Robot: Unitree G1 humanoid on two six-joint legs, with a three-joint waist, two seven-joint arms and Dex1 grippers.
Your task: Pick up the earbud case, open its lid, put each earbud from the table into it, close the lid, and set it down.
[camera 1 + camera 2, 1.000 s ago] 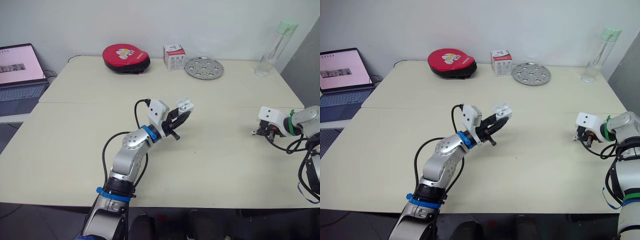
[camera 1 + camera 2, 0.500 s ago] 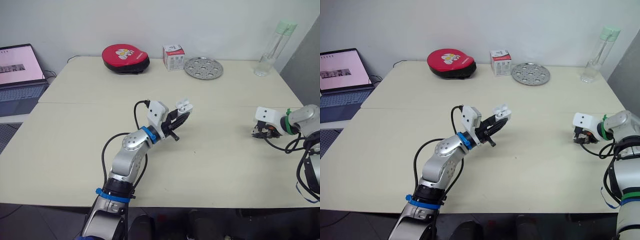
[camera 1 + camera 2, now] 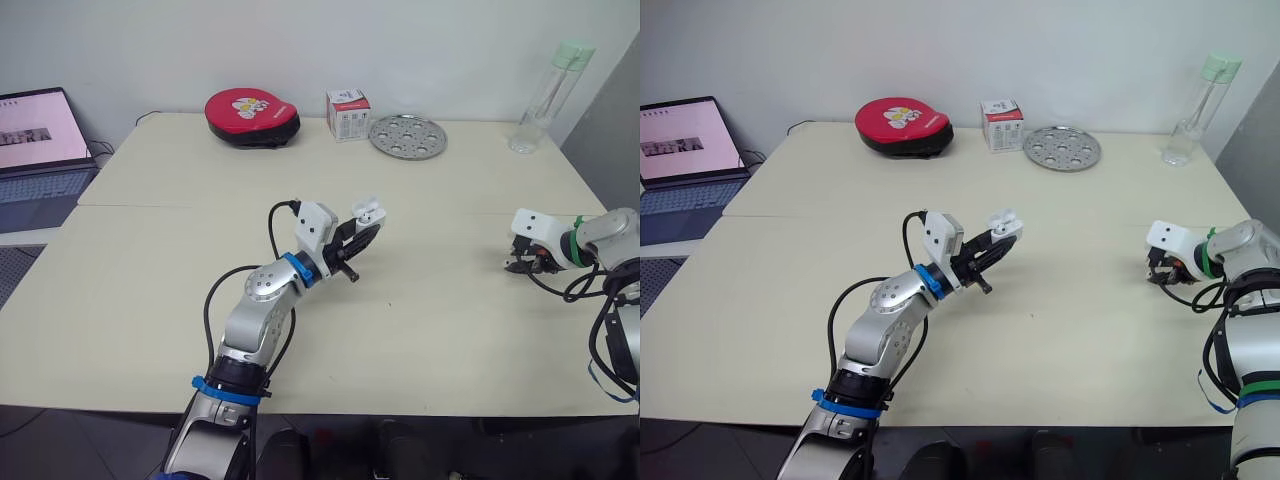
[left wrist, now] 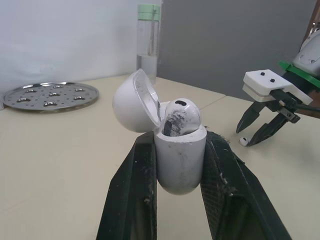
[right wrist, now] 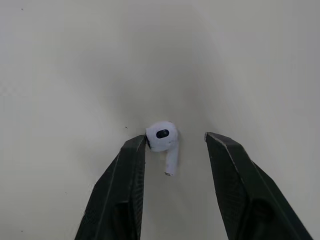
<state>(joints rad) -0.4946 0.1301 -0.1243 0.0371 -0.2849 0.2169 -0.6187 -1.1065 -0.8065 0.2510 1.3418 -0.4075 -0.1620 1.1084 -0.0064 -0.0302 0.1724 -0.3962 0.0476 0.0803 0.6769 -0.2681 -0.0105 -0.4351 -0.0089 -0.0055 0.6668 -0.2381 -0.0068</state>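
From the head cam: looking at a small white earbud case (image 3: 368, 209) pinched in the left gripper (image 3: 362, 226), held above the middle of the table (image 3: 140, 260), lid flipped open. Left wrist cam adds a smudgy seated earbud (image 4: 181, 112) inside. Right wrist cam: seeing the right gripper (image 5: 175, 141) spread wide around the loose earbud (image 5: 161, 136) on the table, not clamping it.

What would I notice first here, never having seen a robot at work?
The left claw holds a small white earbud case over the middle of the table, with its lid flipped open and one earbud sitting inside. Near the table's right edge, the right claw is open around the second earbud, which lies on the tabletop.
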